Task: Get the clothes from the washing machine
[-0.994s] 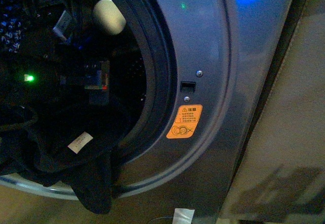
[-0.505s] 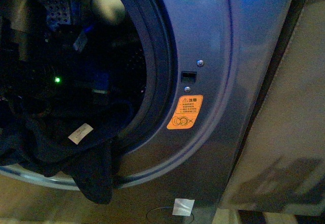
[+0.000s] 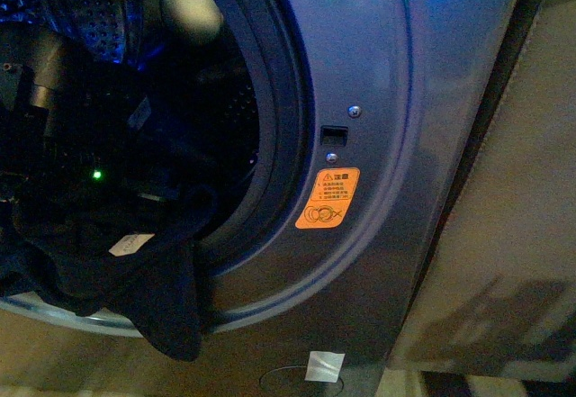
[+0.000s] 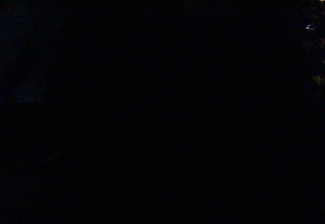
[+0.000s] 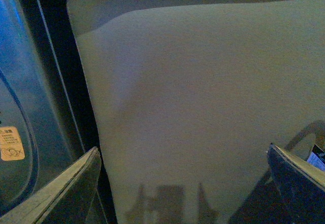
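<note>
Draped over the lower rim of the washer's [image 3: 378, 100] opening, the clothes [image 3: 162, 298] were seen in the front view just below the left arm [image 3: 45, 82], which was extended into the drum [image 3: 108, 19]. The left gripper was lost in the shadow there, so whether it was open or closed could not be told; the left wrist view was dark. The heap was laid along the rim, with one fold hung straight down and a white label [image 3: 130, 244] turned up. Only the right wrist view showed the right gripper [image 5: 183, 155]: its fingers were spread wide on nothing, faced at a beige panel [image 5: 203, 82] beside the washer.
</note>
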`<control>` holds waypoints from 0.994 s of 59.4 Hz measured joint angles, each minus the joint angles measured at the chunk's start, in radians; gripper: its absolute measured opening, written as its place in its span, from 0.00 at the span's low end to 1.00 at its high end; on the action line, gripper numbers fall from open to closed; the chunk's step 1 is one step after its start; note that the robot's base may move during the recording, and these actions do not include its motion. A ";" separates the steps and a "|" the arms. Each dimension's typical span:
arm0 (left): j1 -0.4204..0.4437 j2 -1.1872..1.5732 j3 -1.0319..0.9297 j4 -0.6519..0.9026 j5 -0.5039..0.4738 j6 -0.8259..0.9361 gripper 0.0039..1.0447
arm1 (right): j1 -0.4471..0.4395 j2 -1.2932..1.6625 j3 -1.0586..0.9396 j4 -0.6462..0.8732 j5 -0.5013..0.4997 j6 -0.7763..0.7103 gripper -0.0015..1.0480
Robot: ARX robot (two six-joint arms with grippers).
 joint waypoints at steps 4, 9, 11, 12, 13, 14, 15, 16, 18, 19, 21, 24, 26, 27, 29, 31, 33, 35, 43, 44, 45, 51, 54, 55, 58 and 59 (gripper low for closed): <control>0.003 -0.035 -0.048 0.014 0.043 0.022 0.50 | 0.000 0.000 0.000 0.000 0.000 0.000 0.93; 0.010 -0.083 -0.108 0.032 0.090 0.034 0.37 | 0.000 0.000 0.000 0.000 0.000 0.000 0.93; 0.013 -0.104 -0.132 0.043 0.109 0.035 0.32 | 0.000 0.000 0.000 0.000 0.000 0.000 0.93; 0.014 -0.111 -0.139 0.046 0.116 0.035 0.30 | 0.000 0.000 0.000 0.000 0.000 0.000 0.93; 0.015 -0.119 -0.147 0.049 0.123 0.037 0.29 | 0.000 0.000 0.000 0.000 0.000 0.000 0.93; 0.018 -0.135 -0.164 0.054 0.135 0.039 0.25 | 0.000 0.000 0.000 0.000 0.000 0.000 0.93; 0.019 -0.143 -0.172 0.056 0.141 0.042 0.24 | 0.000 0.000 0.000 0.000 0.000 0.000 0.93; 0.021 -0.152 -0.180 0.060 0.147 0.043 0.22 | 0.000 0.000 0.000 0.000 0.000 0.000 0.93; 0.026 -0.180 -0.206 0.068 0.167 0.044 0.17 | 0.000 0.000 0.000 0.000 0.000 0.000 0.93; 0.028 -0.190 -0.214 0.070 0.175 0.044 0.16 | 0.000 0.000 0.000 0.000 0.000 0.000 0.93; 0.034 -0.222 -0.240 0.076 0.201 0.044 0.12 | 0.000 0.000 0.000 0.000 0.000 0.000 0.93; 0.043 -0.269 -0.274 0.081 0.232 0.051 0.10 | 0.000 0.000 0.000 0.000 0.000 0.000 0.93; 0.047 -0.294 -0.292 0.085 0.244 0.058 0.10 | 0.000 0.000 0.000 0.000 0.000 0.000 0.93; 0.052 -0.319 -0.311 0.090 0.256 0.071 0.09 | 0.000 0.000 0.000 0.000 0.000 0.000 0.93; 0.057 -0.344 -0.328 0.091 0.268 0.078 0.09 | 0.000 0.000 0.000 0.000 0.000 0.000 0.93; 0.068 -0.397 -0.363 0.089 0.308 0.097 0.09 | 0.000 0.000 0.000 0.000 0.000 0.000 0.93; 0.079 -0.451 -0.398 0.084 0.343 0.117 0.09 | 0.000 0.000 0.000 0.000 0.000 0.000 0.93; 0.092 -0.507 -0.431 0.076 0.378 0.132 0.09 | 0.000 0.000 0.000 0.000 0.000 0.000 0.93; 0.139 -0.663 -0.505 0.036 0.481 0.159 0.09 | 0.000 0.000 0.000 0.000 0.000 0.000 0.93; 0.150 -0.690 -0.515 0.027 0.501 0.160 0.09 | 0.000 0.000 0.000 0.000 0.000 0.000 0.93; 0.156 -0.706 -0.519 0.023 0.506 0.160 0.09 | 0.000 0.000 0.000 0.000 0.000 0.000 0.93; 0.211 -0.839 -0.536 -0.035 0.609 0.161 0.09 | 0.000 0.000 0.000 0.000 0.000 0.000 0.93; 0.235 -0.900 -0.536 -0.068 0.647 0.160 0.09 | 0.000 0.000 0.000 0.000 0.000 0.000 0.93; 0.241 -0.915 -0.536 -0.077 0.658 0.160 0.09 | 0.000 0.000 0.000 0.000 0.000 0.000 0.93; 0.270 -0.991 -0.533 -0.122 0.707 0.160 0.09 | 0.000 0.000 0.000 0.000 0.000 0.000 0.93; 0.275 -1.006 -0.531 -0.133 0.713 0.160 0.09 | 0.000 0.000 0.000 0.000 0.000 0.000 0.93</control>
